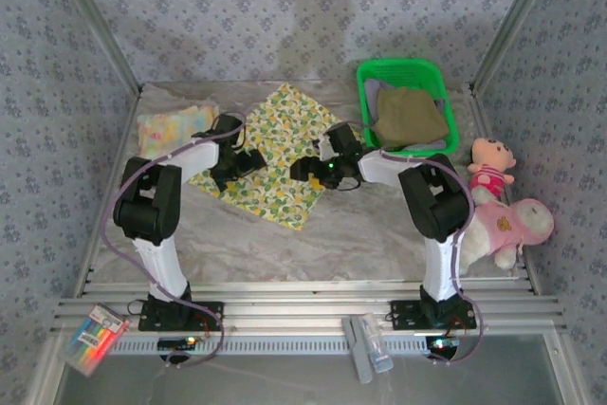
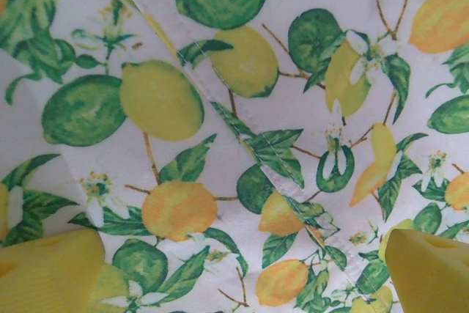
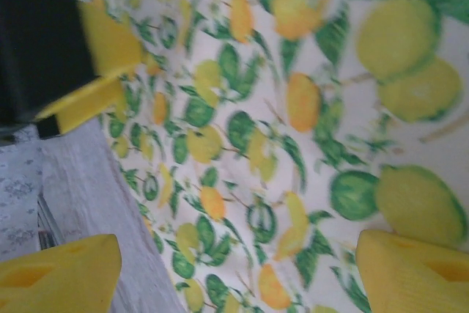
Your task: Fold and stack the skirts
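Near rail: marker pack (image 1: 93, 337) at left, grey object (image 1: 366, 348) between the arm bases; right side of table (image 1: 360, 234): large pink plush toy (image 1: 507, 228), small plush toy (image 1: 490, 168) just behind it; mid-table the fruit-print skirt (image 1: 277, 135) lies spread flat, turned like a diamond; left gripper (image 1: 248, 162) low over its left part, fingers spread wide, nothing held; left wrist view shows a stitched seam (image 2: 256, 144) running diagonally above the yellow pads (image 2: 51, 269); right gripper (image 1: 303, 172) low over its right edge, jaws wide apart, empty; far left, pastel floral skirt (image 1: 171, 128) compact, looks folded, just beside the spread one; far right, green basket (image 1: 406, 71) holds olive-khaki skirt (image 1: 410, 116) bunched on top of grey-lavender cloth (image 1: 377, 92).
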